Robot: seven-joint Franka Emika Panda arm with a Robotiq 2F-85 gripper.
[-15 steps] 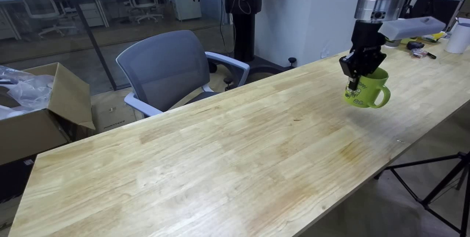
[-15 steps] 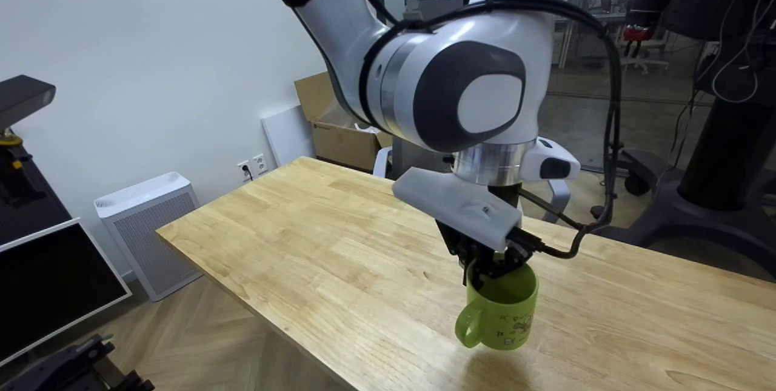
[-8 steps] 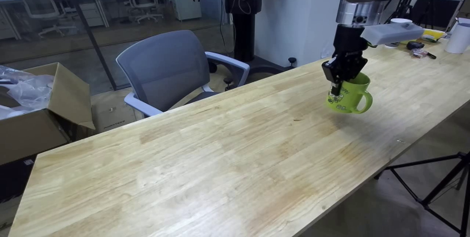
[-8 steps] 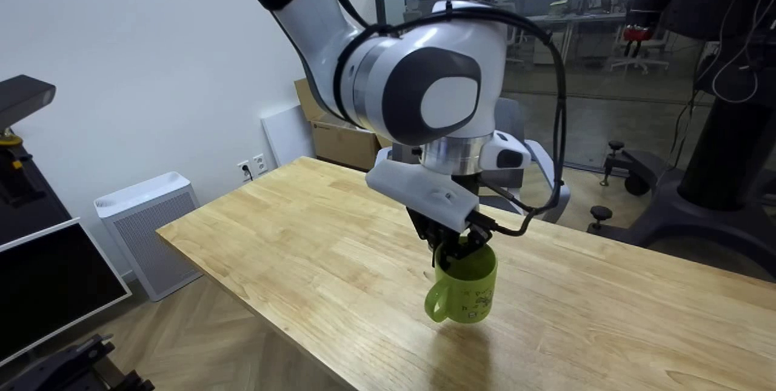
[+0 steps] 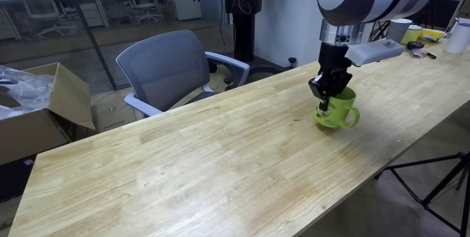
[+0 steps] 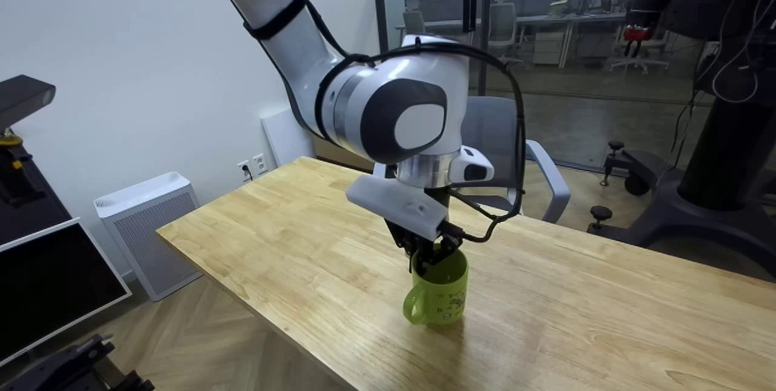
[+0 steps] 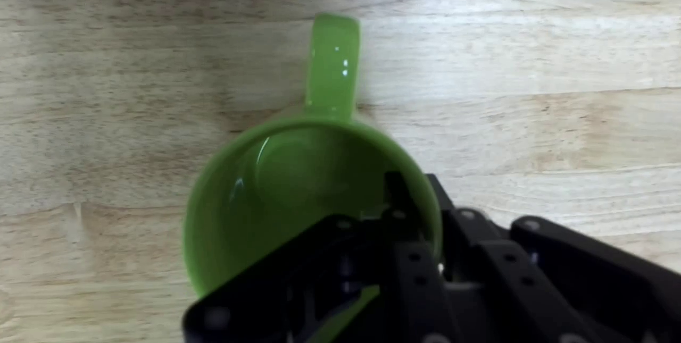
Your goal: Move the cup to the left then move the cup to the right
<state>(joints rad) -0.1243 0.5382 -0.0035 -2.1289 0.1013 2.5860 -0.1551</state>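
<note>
The cup, a small lime-green mug with a loop handle and a dark print, shows in both exterior views. My gripper is shut on its wall: in the wrist view one finger reaches inside the mug and the other presses from outside, with the rim between them. The handle points away from the jaws, toward the top of that view. In an exterior view the mug hangs very low over the wooden table, leaning slightly; whether its base touches the wood I cannot tell. The finger inside the mug is hidden in one exterior view and partly visible in the other.
The long wooden table stretches to the left of the cup. At its far right stand a white-grey cup, a yellow-green tub, a yellow bowl and a white container. An office chair sits at the table's back edge.
My gripper has carried the cup to the left in both exterior views, and lowered it closer to the tabletop in the last half second. The grip on its wall looks the same.
</note>
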